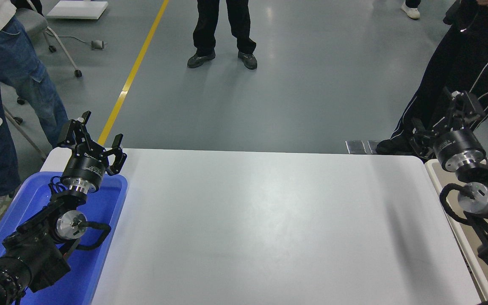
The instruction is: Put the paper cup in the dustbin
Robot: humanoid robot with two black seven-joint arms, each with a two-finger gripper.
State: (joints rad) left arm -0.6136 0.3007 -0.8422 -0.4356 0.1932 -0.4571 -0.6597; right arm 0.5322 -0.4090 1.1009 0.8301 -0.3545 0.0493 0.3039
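My right gripper (443, 118), at the frame's right edge above the dustbin (439, 180), spreads wide and empty. No paper cup shows; I judge it light, crushable, best pinched gently mid-wall.

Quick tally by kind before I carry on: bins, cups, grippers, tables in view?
Bins: 2, blue bin and dustbin
Paper cups: 0 in view
Grippers: 2, left gripper and right gripper
Tables: 1, white table
Total: 5
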